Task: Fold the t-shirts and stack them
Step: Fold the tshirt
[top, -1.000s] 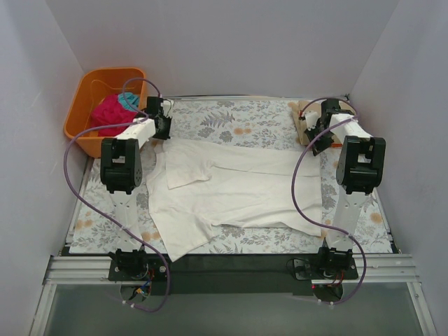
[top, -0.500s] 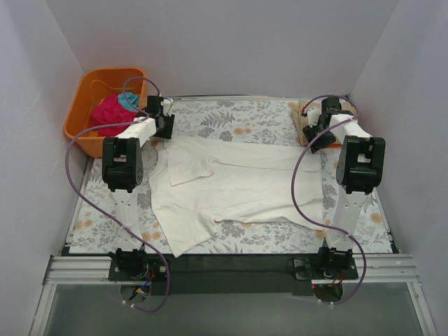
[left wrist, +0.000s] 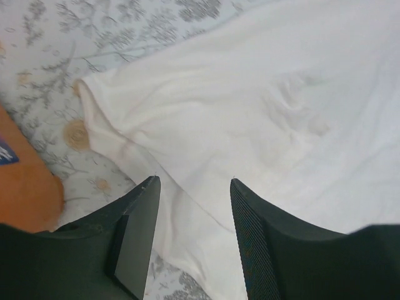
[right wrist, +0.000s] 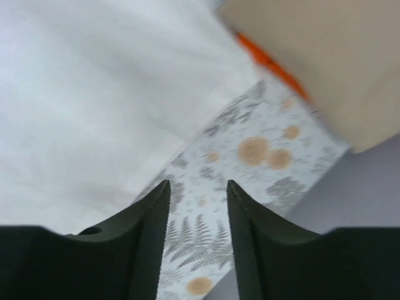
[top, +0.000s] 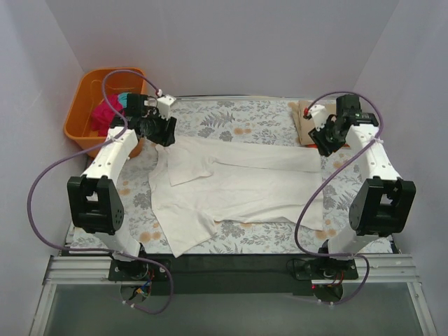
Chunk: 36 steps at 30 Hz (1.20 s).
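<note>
Far-left corner: orange plastic tub [top: 78, 120] holding a magenta cloth t-shirt [top: 105, 116] and a teal one [top: 127, 100].

Left gripper [top: 165, 136] sits over the far-left corner of the large off-white cloth t-shirt [top: 245, 185]. Fingers [left wrist: 139, 219] spread, nothing between.

Shirt lies spread across the middle of the floral-patterned table covering [top: 238, 120], one sleeve near the front edge.

Right gripper [top: 323, 146] over the shirt's far-right end, fingers [right wrist: 150, 219] apart, empty.

Far-right corner: folded tan cloth t-shirt [top: 305, 116].
</note>
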{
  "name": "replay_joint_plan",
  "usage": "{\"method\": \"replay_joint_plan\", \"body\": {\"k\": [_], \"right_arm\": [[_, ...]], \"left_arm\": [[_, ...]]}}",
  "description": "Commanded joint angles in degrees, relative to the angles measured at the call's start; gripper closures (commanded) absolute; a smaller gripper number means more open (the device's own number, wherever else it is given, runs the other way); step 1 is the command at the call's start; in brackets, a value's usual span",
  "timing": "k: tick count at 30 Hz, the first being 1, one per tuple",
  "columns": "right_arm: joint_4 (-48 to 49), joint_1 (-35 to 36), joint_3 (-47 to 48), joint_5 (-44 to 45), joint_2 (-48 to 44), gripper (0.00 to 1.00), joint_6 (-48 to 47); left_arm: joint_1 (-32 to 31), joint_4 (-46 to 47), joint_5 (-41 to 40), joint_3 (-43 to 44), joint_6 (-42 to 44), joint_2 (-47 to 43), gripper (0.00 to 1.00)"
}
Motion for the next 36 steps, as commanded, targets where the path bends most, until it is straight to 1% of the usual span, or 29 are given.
{"method": "replay_joint_plan", "body": {"k": [1, 2, 5, 6, 8, 13, 14, 19, 22, 23, 25, 31, 33, 34, 35, 36], "right_arm": [[-12.4, 2.0, -9.5, -3.0, -1.3, 0.61, -6.9], [-13.7, 4.3, -14.2, -2.8, -2.1, 0.63, -7.5], [-15.5, 5.5, -20.4, -3.4, -6.2, 0.64, -9.8], [-15.8, 6.3, -24.1, -3.4, -8.6, 0.64, -10.4], [-15.6, 7.2, -27.6, -2.3, -11.2, 0.65, -11.6], [-13.9, 9.1, -35.4, 0.2, -11.4, 0.68, -10.1], [-11.6, 10.0, -36.5, 1.0, -11.2, 0.68, -8.8], [-6.9, 12.8, -42.6, 5.7, -7.5, 0.69, -6.4], [-5.6, 14.1, -43.8, 6.5, -5.8, 0.71, -5.6], [-5.8, 14.4, -44.7, 8.5, -5.7, 0.72, -5.6], [-6.1, 15.7, -46.1, 11.2, -7.3, 0.72, -6.4], [-8.1, 15.9, -49.5, 15.0, -13.0, 0.73, -9.2], [-9.1, 16.0, -46.4, 12.5, -15.6, 0.70, -9.1], [-9.7, 16.0, -44.9, 11.2, -16.5, 0.68, -9.1], [-11.4, 15.9, -43.3, 8.0, -18.4, 0.66, -9.3], [-12.1, 15.9, -40.7, 7.3, -19.3, 0.58, -9.4]], "left_arm": [[-1.6, -8.7, 5.6, -7.8, 7.4, -4.6, 0.54], [-2.1, -8.6, 5.3, -11.3, 7.6, -5.5, 0.54], [-3.1, -8.6, 5.0, -17.0, 7.8, -8.0, 0.54], [-3.8, -8.6, 5.1, -18.2, 8.1, -8.5, 0.54], [-5.4, -8.8, 4.2, -20.9, 8.5, -9.1, 0.54], [-8.2, -6.5, 0.6, -26.2, 9.1, -10.2, 0.55], [-8.5, -6.1, 0.2, -26.7, 9.1, -10.1, 0.55], [-8.6, -4.2, -2.3, -29.1, 9.7, -9.2, 0.56], [-8.6, -4.3, -2.8, -30.0, 10.3, -9.3, 0.56], [-8.6, -4.4, -2.9, -30.6, 10.5, -9.4, 0.56], [-8.6, -4.2, -3.5, -31.4, 10.9, -9.8, 0.56], [-8.3, -4.2, -4.4, -32.9, 11.3, -10.3, 0.56], [-8.2, -5.7, -3.0, -31.8, 12.0, -11.9, 0.57], [-8.2, -7.0, 1.2, -31.0, 12.6, -13.1, 0.57], [-8.2, -8.5, 3.9, -30.2, 13.7, -14.8, 0.56], [-8.1, -11.8, 6.2, -29.1, 16.8, -18.5, 0.55]]}}
